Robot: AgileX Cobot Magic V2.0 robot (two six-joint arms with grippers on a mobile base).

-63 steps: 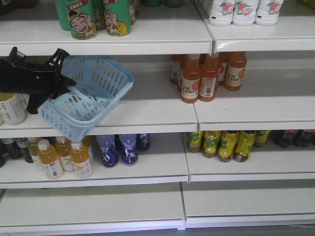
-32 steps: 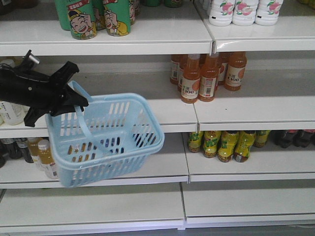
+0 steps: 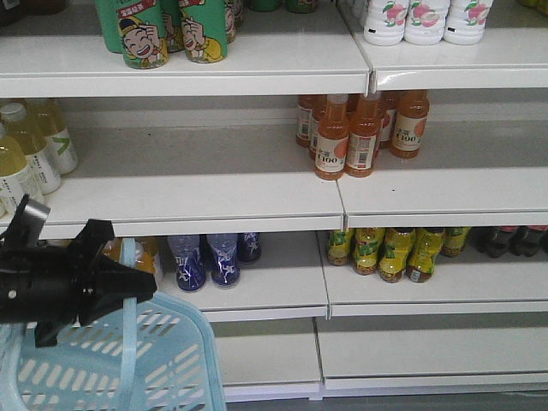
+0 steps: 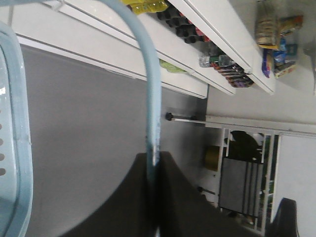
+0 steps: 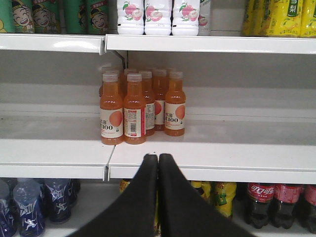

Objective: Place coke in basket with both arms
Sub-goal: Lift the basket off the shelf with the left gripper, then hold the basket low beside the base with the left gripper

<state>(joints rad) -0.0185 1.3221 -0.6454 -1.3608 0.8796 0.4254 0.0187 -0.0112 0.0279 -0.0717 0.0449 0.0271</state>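
The left end effector [image 3: 127, 270] pinches the handle [image 4: 150, 89] of the basket [image 3: 171, 360], which hangs low at the bottom-left corner of the white shelves [image 3: 257, 184]. The right end effector [image 5: 158, 159], pressed together and empty, faces orange bottles [image 5: 134, 108]. The coke is in view; dark cola bottles [image 5: 259, 203] show at a lower shelf's right edge, so picking and placing remain. Grey floor [image 4: 89, 123] below.

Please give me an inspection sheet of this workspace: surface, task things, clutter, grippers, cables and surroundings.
Surface: white shelves, partly stocked.
Job's things: basket hangs low at left by its handle; red-labelled coke on a lower shelf.
Clutter: orange bottles, green cans.
Grippers: left gripper shut on the handle; right gripper shut, empty.
Cables: nothing seen.
Surroundings: grey floor.
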